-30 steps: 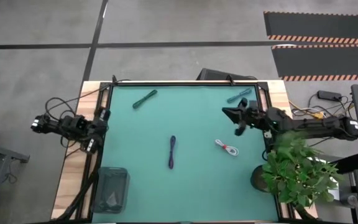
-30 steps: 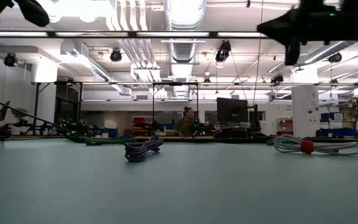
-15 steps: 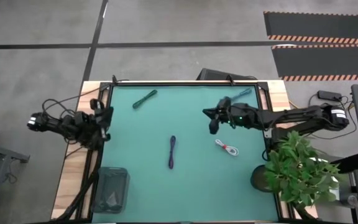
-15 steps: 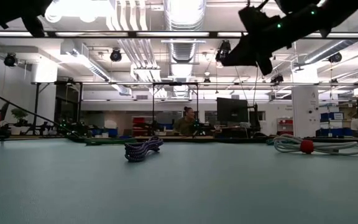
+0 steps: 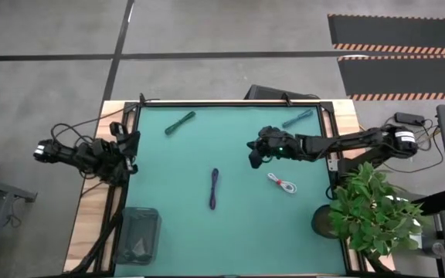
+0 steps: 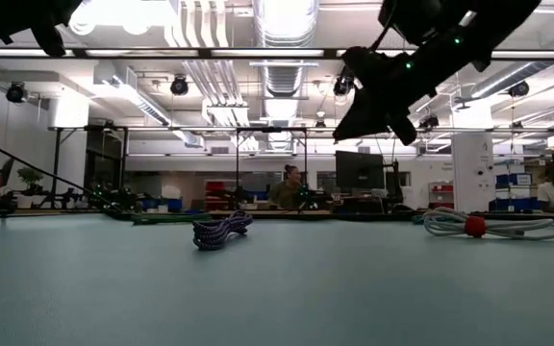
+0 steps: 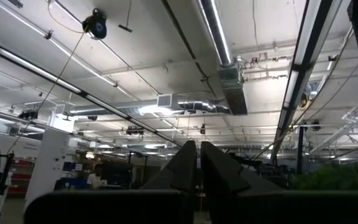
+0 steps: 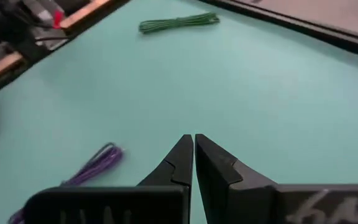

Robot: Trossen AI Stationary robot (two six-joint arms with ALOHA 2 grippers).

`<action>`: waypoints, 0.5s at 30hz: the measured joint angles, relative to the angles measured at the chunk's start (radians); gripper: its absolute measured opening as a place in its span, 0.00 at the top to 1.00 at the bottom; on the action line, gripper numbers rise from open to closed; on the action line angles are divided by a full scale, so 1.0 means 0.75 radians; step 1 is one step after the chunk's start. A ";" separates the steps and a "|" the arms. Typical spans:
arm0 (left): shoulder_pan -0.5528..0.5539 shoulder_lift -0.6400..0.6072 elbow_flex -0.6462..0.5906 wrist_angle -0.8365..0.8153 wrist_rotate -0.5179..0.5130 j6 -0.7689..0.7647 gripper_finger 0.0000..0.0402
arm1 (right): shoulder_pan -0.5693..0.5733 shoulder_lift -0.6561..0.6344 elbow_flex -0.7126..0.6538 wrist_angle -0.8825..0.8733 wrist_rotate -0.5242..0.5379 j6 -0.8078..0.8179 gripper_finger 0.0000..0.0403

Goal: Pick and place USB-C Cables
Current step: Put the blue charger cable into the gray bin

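- Purple cable (image 5: 214,188) lying flat near the middle of the counter (image 5: 176,224), toward 6 o'clock; nearest bundle in the low view.
- White cable with red tie (image 5: 282,183) at about 4 o'clock, apart from the purple one.
- Right gripper (image 5: 253,152) raised above the counter at about 2 o'clock, fingers pressed together, holding nothing.
- Left gripper (image 5: 127,147) at the 9 o'clock edge, fingers together, pointing upward.
- Green cable (image 5: 180,122) at 11 o'clock, teal cable (image 5: 297,118) at 1 o'clock, both near the far edge.
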 joint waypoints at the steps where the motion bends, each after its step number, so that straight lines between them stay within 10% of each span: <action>1: 0.000 0.000 -0.001 -0.003 0.000 0.000 0.98 | 0.000 0.018 0.026 -0.014 0.011 -0.002 0.98; 15: 0.000 0.003 -0.001 0.001 0.002 -0.001 0.98 | -0.048 0.363 0.464 -0.730 0.435 0.081 0.98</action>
